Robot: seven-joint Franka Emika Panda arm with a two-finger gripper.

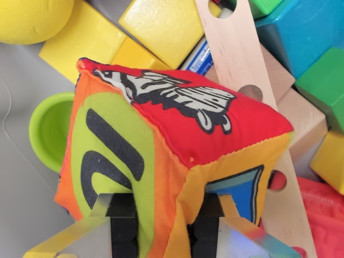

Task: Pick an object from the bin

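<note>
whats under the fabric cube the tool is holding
Past the fabric cube, held between the tool fingers, part of a green cup, a holed wooden plank and yellow blocks show. Whatever lies straight beneath it is hidden.

We see a yellow ball (pixel 27 19) at top left and a lime green cup (pixel 49 129) below it.

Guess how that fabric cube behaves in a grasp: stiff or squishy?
The fabric cube is probably squishy: stitched cloth seams and rounded, puffy corners suggest stuffing. Likely light for its size. The tool pinches a lower corner, so it may sag or twist.
</note>
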